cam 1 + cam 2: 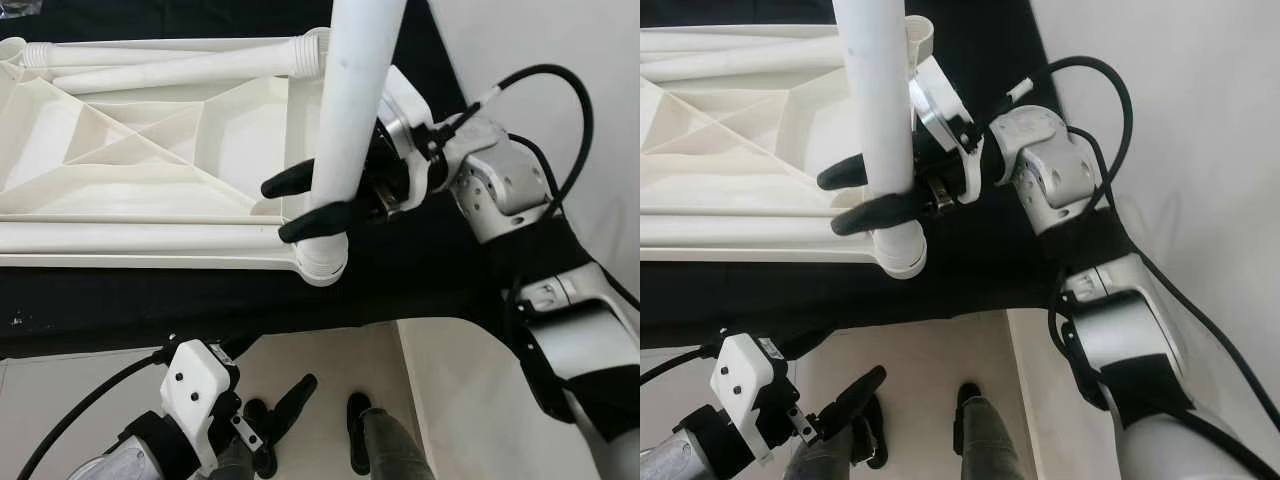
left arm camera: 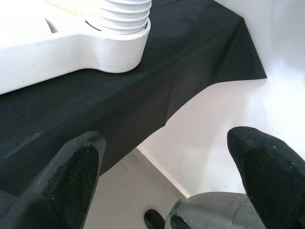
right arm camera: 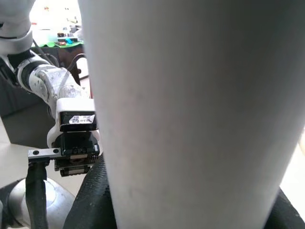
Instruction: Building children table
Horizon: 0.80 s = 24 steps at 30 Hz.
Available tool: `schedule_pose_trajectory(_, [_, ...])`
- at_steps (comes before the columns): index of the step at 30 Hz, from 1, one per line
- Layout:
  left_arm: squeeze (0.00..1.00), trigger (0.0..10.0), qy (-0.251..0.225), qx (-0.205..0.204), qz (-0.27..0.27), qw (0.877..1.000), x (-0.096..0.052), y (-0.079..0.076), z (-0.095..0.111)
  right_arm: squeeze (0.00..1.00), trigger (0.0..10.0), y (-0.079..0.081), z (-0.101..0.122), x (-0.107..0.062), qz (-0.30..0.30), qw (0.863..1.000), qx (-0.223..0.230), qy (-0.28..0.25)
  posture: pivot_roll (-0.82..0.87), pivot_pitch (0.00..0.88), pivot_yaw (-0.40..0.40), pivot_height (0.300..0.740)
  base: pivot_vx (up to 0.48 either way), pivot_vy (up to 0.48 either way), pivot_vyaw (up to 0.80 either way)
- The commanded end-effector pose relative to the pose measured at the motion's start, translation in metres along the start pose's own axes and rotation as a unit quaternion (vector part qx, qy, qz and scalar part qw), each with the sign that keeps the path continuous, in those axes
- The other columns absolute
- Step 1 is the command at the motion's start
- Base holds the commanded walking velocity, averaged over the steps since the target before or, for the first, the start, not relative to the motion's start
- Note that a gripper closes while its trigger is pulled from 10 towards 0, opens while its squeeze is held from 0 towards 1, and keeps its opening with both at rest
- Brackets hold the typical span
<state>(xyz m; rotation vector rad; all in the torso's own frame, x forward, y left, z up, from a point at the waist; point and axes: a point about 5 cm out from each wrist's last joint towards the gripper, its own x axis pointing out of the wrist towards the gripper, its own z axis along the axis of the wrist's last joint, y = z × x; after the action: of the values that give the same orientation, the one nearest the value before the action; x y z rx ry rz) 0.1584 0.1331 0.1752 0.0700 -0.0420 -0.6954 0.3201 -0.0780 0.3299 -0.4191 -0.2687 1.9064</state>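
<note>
Across the black-covered desk in front of me, the white children's tabletop is lying upside down, its ribbed underside facing up. Two loose white legs are resting side by side along its far edge, one ending in a threaded collar at the far corner. At the near corner, a round threaded socket is sitting close to the desk's edge. Standing upright in that socket is a white table leg, its lower end meeting the socket's rings. My right gripper is pinching this leg well above the socket, one black finger showing on each side of the tube, with the silver arm reaching in from the right. Lower down, off the desk and over the pale floor, my left gripper is hanging with its two black fingers spread wide apart, holding nothing.
</note>
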Motion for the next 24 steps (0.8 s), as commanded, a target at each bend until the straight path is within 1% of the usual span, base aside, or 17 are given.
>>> schedule_pose_trajectory(1, [0.0,10.0,0.013,-0.017,-0.004,1.0,-0.003,-0.005,-0.004,0.0,10.0,0.008,-0.017,0.008,0.027,0.999,0.022,0.028,-0.01,0.424,-0.002,0.74,0.0,0.0,0.0])
schedule_pose_trajectory(5, [0.0,10.0,0.013,-0.017,-0.005,1.0,-0.003,-0.004,-0.005,0.0,10.0,0.011,-0.022,0.008,0.033,0.998,0.026,0.038,-0.01,0.425,0.002,0.74,0.0,0.0,0.0])
schedule_pose_trajectory(10, [0.0,10.0,0.013,-0.018,-0.005,1.0,-0.003,-0.004,-0.005,0.0,10.0,0.01,-0.026,0.012,0.036,0.998,0.025,0.05,-0.02,0.426,0.002,0.74,0.0,0.0,0.0])
schedule_pose_trajectory(13, [0.0,10.0,0.013,-0.018,-0.004,1.0,-0.003,-0.004,-0.004,0.0,10.0,0.006,-0.028,0.014,0.03,0.997,0.026,0.06,-0.01,0.426,-0.003,0.74,0.0,0.0,0.0])
schedule_pose_trajectory(17, [0.0,10.0,0.013,-0.017,-0.003,1.0,-0.002,-0.004,-0.004,0.0,10.0,0.001,-0.027,0.016,0.02,0.998,0.039,0.054,-0.02,0.426,-0.005,0.74,0.0,0.0,0.0])
schedule_pose_trajectory(24, [0.0,10.0,0.011,-0.018,-0.003,1.0,-0.002,-0.004,-0.004,0.0,10.0,-0.009,-0.026,0.017,-0.025,0.996,0.062,0.063,-0.02,0.425,-0.008,0.74,0.0,0.0,0.0])
